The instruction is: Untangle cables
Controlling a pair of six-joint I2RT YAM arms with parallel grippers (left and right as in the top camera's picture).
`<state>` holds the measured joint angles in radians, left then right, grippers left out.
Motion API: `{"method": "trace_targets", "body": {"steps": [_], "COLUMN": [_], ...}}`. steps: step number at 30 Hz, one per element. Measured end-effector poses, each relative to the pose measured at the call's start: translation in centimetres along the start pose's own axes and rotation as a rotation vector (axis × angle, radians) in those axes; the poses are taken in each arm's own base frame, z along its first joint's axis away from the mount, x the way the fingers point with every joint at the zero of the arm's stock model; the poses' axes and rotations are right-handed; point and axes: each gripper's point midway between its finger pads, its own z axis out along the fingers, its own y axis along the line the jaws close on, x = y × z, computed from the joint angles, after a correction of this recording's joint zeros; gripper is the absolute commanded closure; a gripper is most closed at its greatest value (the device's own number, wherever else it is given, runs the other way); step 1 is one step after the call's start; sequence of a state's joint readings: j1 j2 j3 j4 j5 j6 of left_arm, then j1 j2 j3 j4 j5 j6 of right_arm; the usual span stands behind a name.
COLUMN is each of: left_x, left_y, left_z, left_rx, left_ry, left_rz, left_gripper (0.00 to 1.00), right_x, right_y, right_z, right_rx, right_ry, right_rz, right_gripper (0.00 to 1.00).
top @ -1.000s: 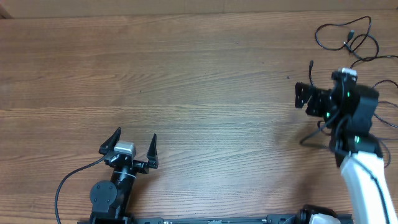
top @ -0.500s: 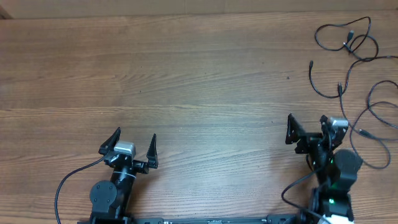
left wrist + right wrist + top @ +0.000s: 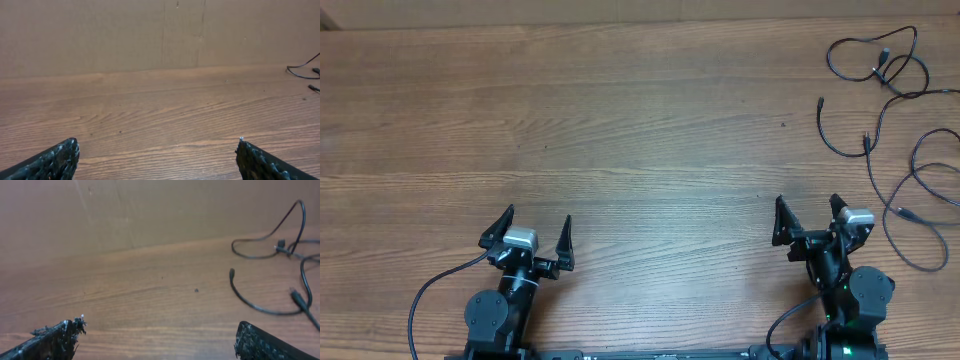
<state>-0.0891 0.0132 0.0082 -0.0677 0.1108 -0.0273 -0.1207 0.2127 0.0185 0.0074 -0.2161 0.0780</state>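
Note:
Several thin black cables lie in loose loops at the table's far right: one loop [image 3: 881, 58] at the back corner, a curved cord [image 3: 820, 103] with a small plug in front of it, and a wider loop [image 3: 903, 212] near the right edge. My right gripper [image 3: 807, 205] is open and empty near the front edge, left of the wider loop and touching no cable. The right wrist view shows the curved cord [image 3: 231, 273] and the back loop [image 3: 280, 245] ahead of the open right gripper [image 3: 160, 330]. My left gripper [image 3: 536, 222] is open and empty at the front left, far from them.
A cardboard wall [image 3: 165, 35] closes the far side of the wooden table [image 3: 620, 130]. A thicker black lead [image 3: 430, 290] curls from the left arm's wrist camera at the front edge. In the left wrist view, cable ends [image 3: 314, 88] show at the far right.
My right arm has pulled back from beside the cables to the table's front edge, gripper open and empty throughout. The cables it was over now lie uncovered. The left arm has not moved.

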Motion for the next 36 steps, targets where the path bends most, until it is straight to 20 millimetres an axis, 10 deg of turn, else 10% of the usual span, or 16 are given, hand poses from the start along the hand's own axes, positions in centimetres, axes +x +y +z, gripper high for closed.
{"method": "trace_targets", "body": {"steps": [9, 36], "left_x": [0.0, 0.0], "left_y": [0.0, 0.0], "left_z": [0.0, 0.0], "left_rx": [0.0, -0.003], "left_ry": [-0.001, 0.0], "left_rz": [0.0, 0.0], "left_gripper": [0.0, 0.0], "right_x": [-2.4, -1.5], "right_y": [1.2, 5.7], "right_z": [-1.4, -1.5], "right_rx": [-0.031, -0.21], "right_ry": [-0.118, -0.09], "right_rz": [-0.049, -0.079], "right_gripper": [0.0, 0.0]}}
